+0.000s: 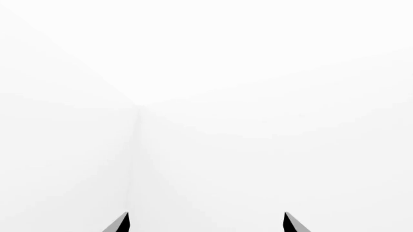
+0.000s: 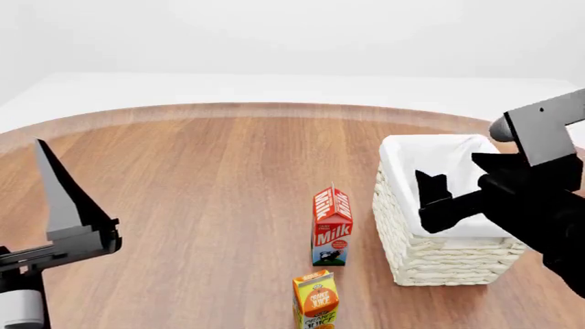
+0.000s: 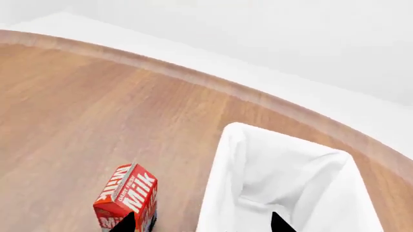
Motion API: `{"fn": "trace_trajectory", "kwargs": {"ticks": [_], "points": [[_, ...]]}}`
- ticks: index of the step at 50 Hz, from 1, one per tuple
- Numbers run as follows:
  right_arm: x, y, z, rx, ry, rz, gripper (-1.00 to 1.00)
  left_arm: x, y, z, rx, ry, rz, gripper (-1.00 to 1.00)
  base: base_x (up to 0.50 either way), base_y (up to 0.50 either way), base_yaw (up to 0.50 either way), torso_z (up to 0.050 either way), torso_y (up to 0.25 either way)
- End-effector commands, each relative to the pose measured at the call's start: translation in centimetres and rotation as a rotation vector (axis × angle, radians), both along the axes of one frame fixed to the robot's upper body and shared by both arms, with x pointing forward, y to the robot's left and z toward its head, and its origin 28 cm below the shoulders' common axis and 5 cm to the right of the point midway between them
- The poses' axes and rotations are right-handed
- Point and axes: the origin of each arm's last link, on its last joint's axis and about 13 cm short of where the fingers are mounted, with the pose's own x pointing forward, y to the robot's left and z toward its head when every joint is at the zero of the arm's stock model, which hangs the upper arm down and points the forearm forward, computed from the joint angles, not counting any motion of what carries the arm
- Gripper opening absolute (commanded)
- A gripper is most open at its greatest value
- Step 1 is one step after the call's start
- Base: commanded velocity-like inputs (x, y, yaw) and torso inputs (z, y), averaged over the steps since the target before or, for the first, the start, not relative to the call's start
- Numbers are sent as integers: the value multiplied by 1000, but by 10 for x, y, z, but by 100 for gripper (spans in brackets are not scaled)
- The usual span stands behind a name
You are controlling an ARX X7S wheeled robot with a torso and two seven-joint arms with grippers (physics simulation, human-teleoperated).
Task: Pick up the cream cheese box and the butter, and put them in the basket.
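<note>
The right pincer (image 2: 437, 195) is held spread and empty over the basket (image 2: 402, 229); the next box, unseen, must be found.

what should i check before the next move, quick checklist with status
1. Right gripper over the basket: ok, it hangs above the lined opening.
2. Right gripper holding anything: not ok, the tips stand apart with nothing between them.
3. Left gripper free: ok, open and empty, facing white background.
4. Cream cheese box and butter located: not ok, neither shows in any view.
5. Basket contents: cannot tell, only white lining shows and the arm hides part.
6. Milk carton and orange juice carton: ok, upright beside the basket, untouched.
</note>
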Motion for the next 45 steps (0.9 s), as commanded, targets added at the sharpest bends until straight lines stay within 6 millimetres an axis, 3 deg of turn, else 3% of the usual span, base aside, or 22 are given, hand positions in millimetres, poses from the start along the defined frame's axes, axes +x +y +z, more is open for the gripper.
{"fn": "trace_trajectory", "kwargs": {"ticks": [1, 19, 31, 45], "points": [[-56, 38, -7, -17, -85, 233, 100, -2, 3, 3, 12, -24, 13, 100, 0, 0, 0, 0, 0], [-87, 88, -49, 67, 55, 410, 100, -3, 4, 3, 11, -26, 19, 100, 0, 0, 0, 0, 0], [-85, 116, -66, 129, 98, 394, 100, -4, 6, 6, 7, -35, 26, 100, 0, 0, 0, 0, 0], [-96, 147, -84, 196, 109, 429, 100, -5, 9, 7, 5, -40, 36, 100, 0, 0, 0, 0, 0]]}}
